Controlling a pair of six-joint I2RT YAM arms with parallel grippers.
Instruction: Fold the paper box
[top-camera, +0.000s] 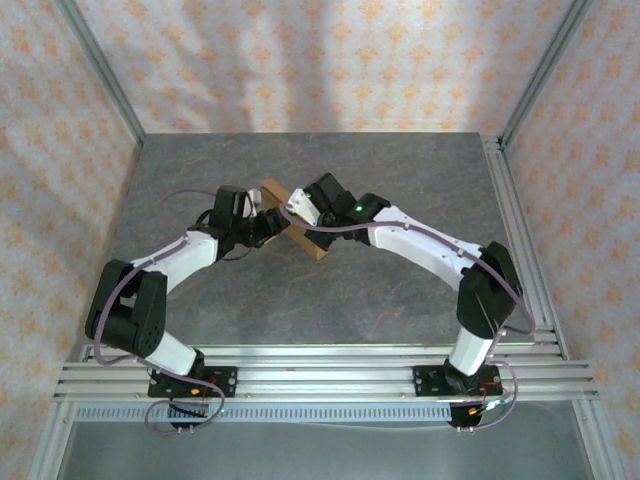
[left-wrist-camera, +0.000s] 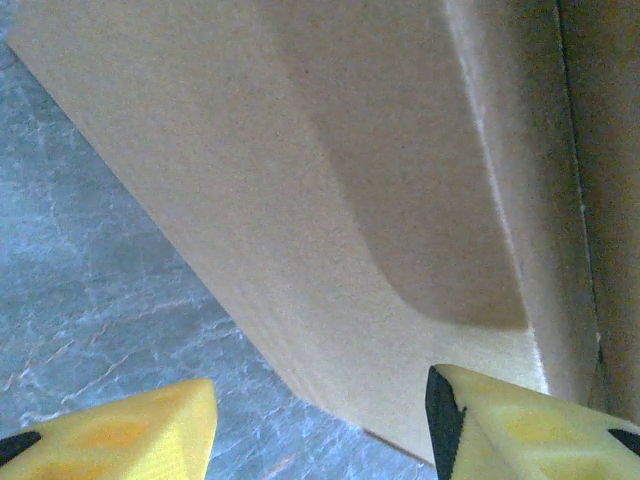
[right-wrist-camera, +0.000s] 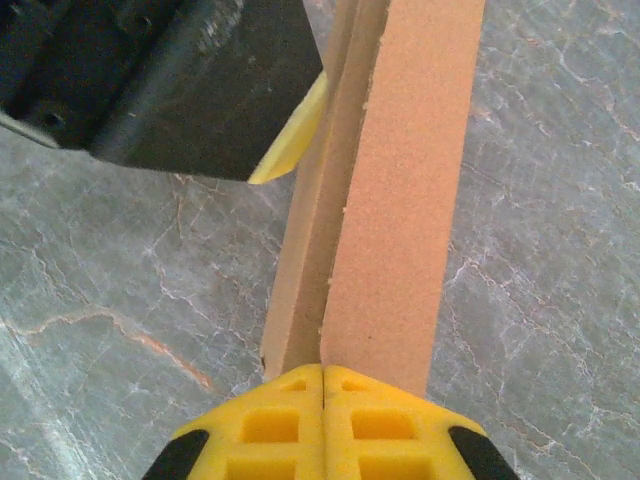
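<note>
The paper box (top-camera: 308, 246) is a brown cardboard piece standing on edge at the table's middle, between the two arms. My left gripper (top-camera: 267, 224) is open at its left side. In the left wrist view a broad cardboard panel (left-wrist-camera: 330, 200) runs down between the yellow fingers (left-wrist-camera: 150, 430), and its lower corner lies inside the left gripper (left-wrist-camera: 320, 400). My right gripper (right-wrist-camera: 322, 372) is shut, its tips butted against the near end of the narrow cardboard edge (right-wrist-camera: 400, 200). A yellow fingertip (right-wrist-camera: 292, 140) of the left gripper touches the box's left face.
The grey marbled table (top-camera: 350, 290) lies open around the box. Patterned walls and metal frame posts (top-camera: 105, 80) close in the sides and back. Aluminium rails (top-camera: 330, 375) carry the arm bases at the near edge.
</note>
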